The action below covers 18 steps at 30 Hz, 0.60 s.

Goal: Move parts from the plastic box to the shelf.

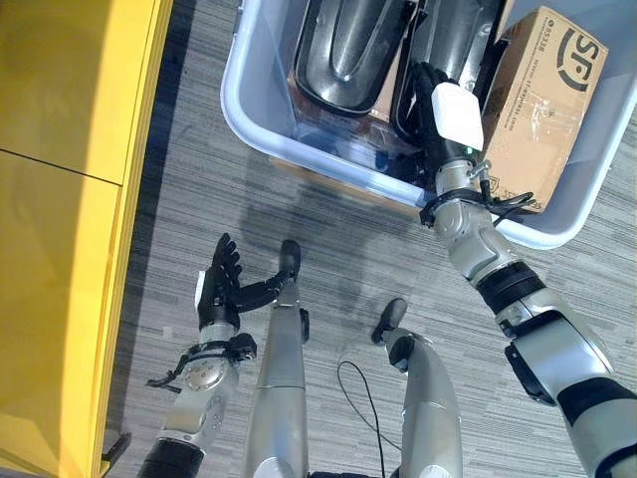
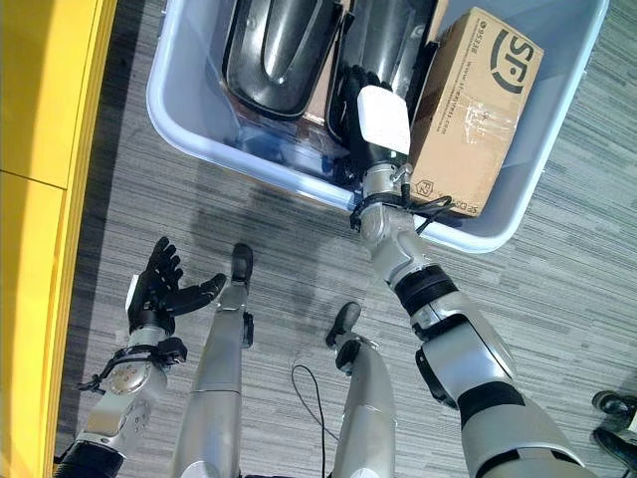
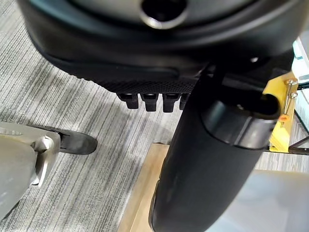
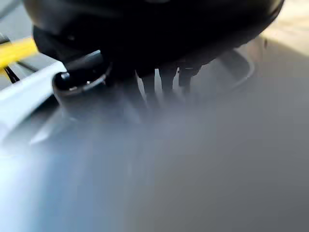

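Note:
The pale blue plastic box [image 1: 249, 119] stands on the floor ahead of me. It holds two glossy black moulded parts [image 1: 343, 45], [image 1: 453, 35] and a cardboard carton [image 1: 547, 100]. My right hand [image 1: 438, 119], white-covered on its back, reaches down inside the box over the near end of the second black part. Its fingers [image 4: 166, 79] stretch straight against the part's smooth surface [image 4: 193, 159] and grip nothing. My left hand [image 1: 217, 294] hangs over the carpet at the lower left, near the yellow shelf [image 1: 70, 199], fingers [image 3: 149, 101] spread and holding nothing.
The yellow shelf runs along the whole left side. Grey striped carpet [image 1: 328, 239] lies between it and the box. A tan board [image 3: 140, 193] shows under the box's near edge. A person's shoes [image 2: 617, 413] stand at the far lower right.

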Available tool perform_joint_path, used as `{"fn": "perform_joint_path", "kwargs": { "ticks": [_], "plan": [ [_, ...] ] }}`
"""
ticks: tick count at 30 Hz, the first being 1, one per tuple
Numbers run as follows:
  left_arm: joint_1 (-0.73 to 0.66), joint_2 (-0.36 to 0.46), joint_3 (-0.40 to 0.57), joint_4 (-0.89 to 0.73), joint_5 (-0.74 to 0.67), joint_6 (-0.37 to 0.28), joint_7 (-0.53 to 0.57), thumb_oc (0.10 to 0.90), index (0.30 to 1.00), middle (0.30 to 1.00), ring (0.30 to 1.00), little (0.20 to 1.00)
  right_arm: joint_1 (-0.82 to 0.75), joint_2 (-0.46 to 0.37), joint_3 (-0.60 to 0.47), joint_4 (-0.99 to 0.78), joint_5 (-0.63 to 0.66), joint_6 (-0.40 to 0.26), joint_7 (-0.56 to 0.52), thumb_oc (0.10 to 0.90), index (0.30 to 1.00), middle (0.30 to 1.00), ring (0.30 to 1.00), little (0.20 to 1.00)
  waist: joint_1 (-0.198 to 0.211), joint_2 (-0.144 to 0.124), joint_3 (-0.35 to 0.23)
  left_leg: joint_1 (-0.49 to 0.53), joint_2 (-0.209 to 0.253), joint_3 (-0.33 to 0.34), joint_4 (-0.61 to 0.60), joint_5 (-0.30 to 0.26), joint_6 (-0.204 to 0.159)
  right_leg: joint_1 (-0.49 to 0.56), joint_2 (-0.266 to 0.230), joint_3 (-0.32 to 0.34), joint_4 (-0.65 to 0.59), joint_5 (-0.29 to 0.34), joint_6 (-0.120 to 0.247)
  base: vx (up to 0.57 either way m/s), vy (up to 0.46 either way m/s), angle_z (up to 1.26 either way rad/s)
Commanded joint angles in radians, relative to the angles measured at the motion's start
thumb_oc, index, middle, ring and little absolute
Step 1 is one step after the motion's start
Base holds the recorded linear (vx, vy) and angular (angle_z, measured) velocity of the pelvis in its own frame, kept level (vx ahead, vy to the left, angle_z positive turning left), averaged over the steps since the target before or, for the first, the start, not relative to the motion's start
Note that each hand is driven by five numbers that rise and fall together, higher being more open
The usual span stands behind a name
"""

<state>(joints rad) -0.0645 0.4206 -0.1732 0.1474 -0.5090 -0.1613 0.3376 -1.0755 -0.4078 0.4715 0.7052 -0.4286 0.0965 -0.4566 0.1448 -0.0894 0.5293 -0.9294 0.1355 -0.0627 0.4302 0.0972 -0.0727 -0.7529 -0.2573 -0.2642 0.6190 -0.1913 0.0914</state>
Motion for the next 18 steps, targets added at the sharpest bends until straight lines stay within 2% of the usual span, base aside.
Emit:
{"fn": "perform_joint_path", "kwargs": {
  "ticks": [1,5,7,12,15,18],
  "plan": [
    [0.014,0.013,-0.029,-0.089,-0.033,-0.073,0.002,0.9,1.0,1.0,1.0,1.0,0.026,-0.041,0.015,0.009,0.04,-0.015,0.029,0.4,0.3,0.3,0.3,0.3,0.019,0.073,-0.009,-0.014,0.04,-0.033,0.043,-0.083,-0.028,0.164,-0.001,-0.014,-0.043,-0.048,0.039,0.0,0.0,0.0],
    [0.011,0.015,-0.031,-0.089,-0.032,-0.073,-0.001,0.9,1.0,1.0,1.0,1.0,0.03,-0.064,0.032,-0.001,-0.018,-0.003,0.022,0.4,0.3,0.3,0.3,0.3,0.019,0.074,-0.009,0.005,0.04,-0.035,0.037,-0.082,-0.031,0.186,-0.001,-0.014,-0.049,-0.048,0.04,0.0,0.0,0.0],
    [0.003,0.015,-0.033,-0.088,-0.03,-0.074,-0.002,0.9,1.0,1.0,1.0,1.0,0.029,-0.07,0.026,0.008,-0.022,0.0,0.018,0.4,0.3,0.3,0.3,0.3,0.023,0.081,-0.009,0.011,0.043,-0.033,0.017,-0.048,-0.023,0.193,0.003,-0.023,-0.065,-0.026,0.034,-0.07,0.022,0.01],
    [-0.022,0.008,-0.055,-0.05,-0.044,-0.062,-0.014,0.9,1.0,1.0,1.0,1.0,0.096,-0.082,-0.001,-0.035,-0.063,0.008,0.001,0.4,0.3,0.3,0.3,0.3,0.012,0.084,-0.009,0.117,0.043,-0.023,-0.023,-0.035,-0.031,0.305,0.009,-0.027,-0.119,-0.014,0.037,-0.01,0.006,0.0],
    [-0.026,0.008,-0.059,-0.045,-0.039,-0.06,-0.017,0.9,1.0,1.0,1.0,1.0,0.112,-0.082,-0.011,-0.059,-0.063,0.006,0.003,0.4,0.3,0.3,0.3,0.3,0.01,0.083,-0.009,0.142,0.046,-0.019,-0.039,-0.03,-0.031,0.33,0.012,-0.026,-0.137,-0.01,0.038,0.0,0.0,0.01],
    [-0.018,0.011,-0.058,-0.036,-0.026,-0.051,-0.037,0.9,1.0,1.0,1.0,1.0,0.169,-0.099,-0.029,-0.131,-0.096,-0.008,0.012,0.4,0.3,0.3,0.3,0.3,0.005,0.079,-0.016,0.241,0.056,-0.016,-0.092,-0.01,-0.038,0.425,0.021,-0.027,-0.212,0.006,0.043,0.04,-0.032,-0.05]
  ]
}}
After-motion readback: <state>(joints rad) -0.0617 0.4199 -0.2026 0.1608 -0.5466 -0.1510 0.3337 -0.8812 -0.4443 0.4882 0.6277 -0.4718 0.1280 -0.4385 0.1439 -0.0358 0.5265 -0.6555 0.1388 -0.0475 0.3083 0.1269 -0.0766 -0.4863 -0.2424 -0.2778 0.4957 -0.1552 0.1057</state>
